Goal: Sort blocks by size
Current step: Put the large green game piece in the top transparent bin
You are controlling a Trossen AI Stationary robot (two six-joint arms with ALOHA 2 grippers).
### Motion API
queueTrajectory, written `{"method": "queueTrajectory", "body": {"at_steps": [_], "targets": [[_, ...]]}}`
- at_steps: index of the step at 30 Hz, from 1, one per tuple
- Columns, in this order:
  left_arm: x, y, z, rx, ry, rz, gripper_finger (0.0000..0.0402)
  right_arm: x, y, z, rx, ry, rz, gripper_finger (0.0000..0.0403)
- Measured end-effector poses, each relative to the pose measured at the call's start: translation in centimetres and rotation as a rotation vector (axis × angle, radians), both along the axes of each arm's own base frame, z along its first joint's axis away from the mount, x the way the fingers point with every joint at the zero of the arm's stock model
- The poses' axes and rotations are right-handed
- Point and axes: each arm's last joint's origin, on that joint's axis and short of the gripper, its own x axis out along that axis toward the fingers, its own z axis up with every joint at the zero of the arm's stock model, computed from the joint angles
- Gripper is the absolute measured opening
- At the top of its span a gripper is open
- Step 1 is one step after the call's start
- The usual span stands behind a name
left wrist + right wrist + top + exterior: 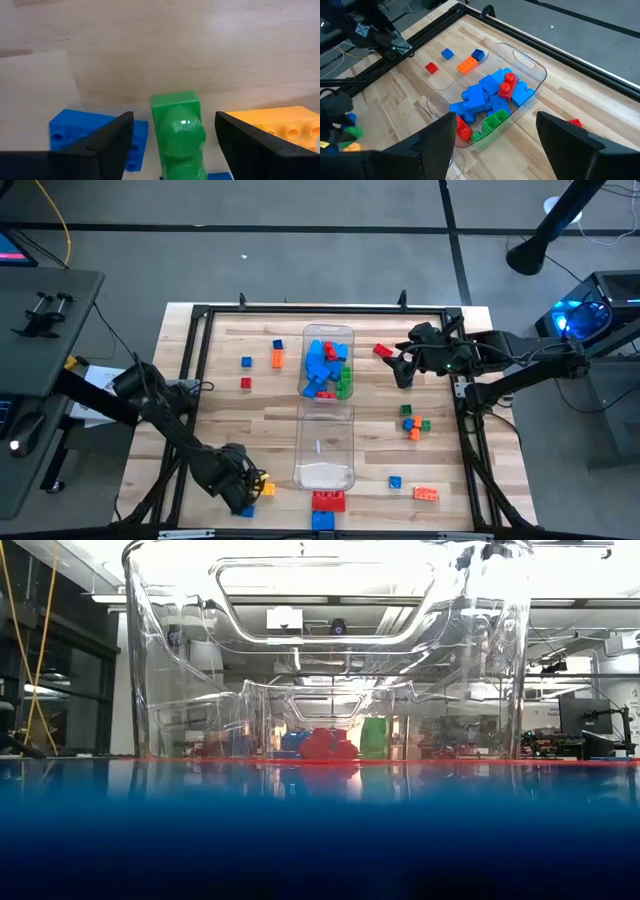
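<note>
My left gripper (245,492) is low at the table's near left and open. In the left wrist view (174,117) its fingers stand on either side of a small green block (178,131), apart from it. A blue block (70,134) and an orange-yellow block (280,125) lie beside that one. My right gripper (403,370) is open and empty, right of the far clear bin (327,332), near a red block (383,351). That bin (530,65) holds several blue, red and green blocks (487,97).
A second clear bin (323,470) stands nearer, in the middle. Loose blocks lie far left (277,360), right (412,422), near right (426,494) and at the near edge (328,500). A black frame (466,395) runs around the table. A blue block (320,840) fills the low view's bottom.
</note>
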Motion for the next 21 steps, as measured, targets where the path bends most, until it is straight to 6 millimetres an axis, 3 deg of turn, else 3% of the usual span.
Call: {"method": "queueTrajectory", "body": {"at_steps": [9,12,17,21], "targets": [[0.7,0.4,-0.8,0.015,0.005,-0.014,0.0254,0.0,0.0,0.0,0.003,-0.003,-0.007,0.0271],[1.0,0.7,-0.8,0.019,0.003,-0.053,0.0208,0.0,0.0,0.0,0.003,-0.003,-0.007,0.0271],[1.5,1.2,-0.6,0.046,-0.028,-0.103,0.0075,0.0,0.0,0.0,0.003,-0.003,-0.007,0.0271],[1.7,2.4,0.1,0.12,-0.046,-0.14,0.0075,0.0,0.0,0.0,0.003,-0.003,-0.007,0.0271]]}}
